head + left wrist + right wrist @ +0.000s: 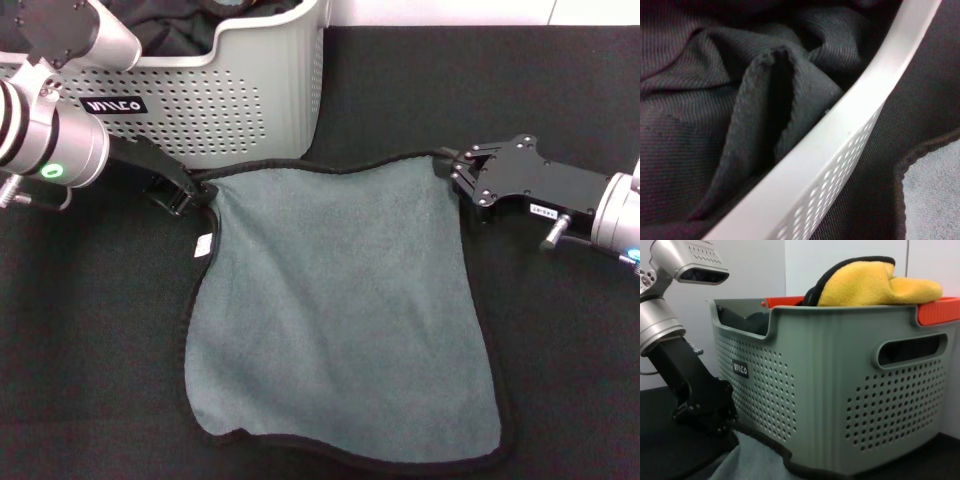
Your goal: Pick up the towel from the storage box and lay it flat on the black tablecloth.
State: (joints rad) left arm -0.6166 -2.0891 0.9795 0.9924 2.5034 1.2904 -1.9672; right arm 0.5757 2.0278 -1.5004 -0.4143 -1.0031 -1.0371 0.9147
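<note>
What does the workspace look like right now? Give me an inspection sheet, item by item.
Surface: black tablecloth covers the table.
Job's things: towel lies spread grey-green side up, beside the storage box; bottom edge wavy.
Clutter: black garments in the box; a yellow cloth on top in the box, whose handles are orange.
Grippers: left tool at the towel's upper left corner, right tool at its upper right corner; both look shut on the edging.
Cables: nothing seen.
Surroundings: pale wall behind.
</note>
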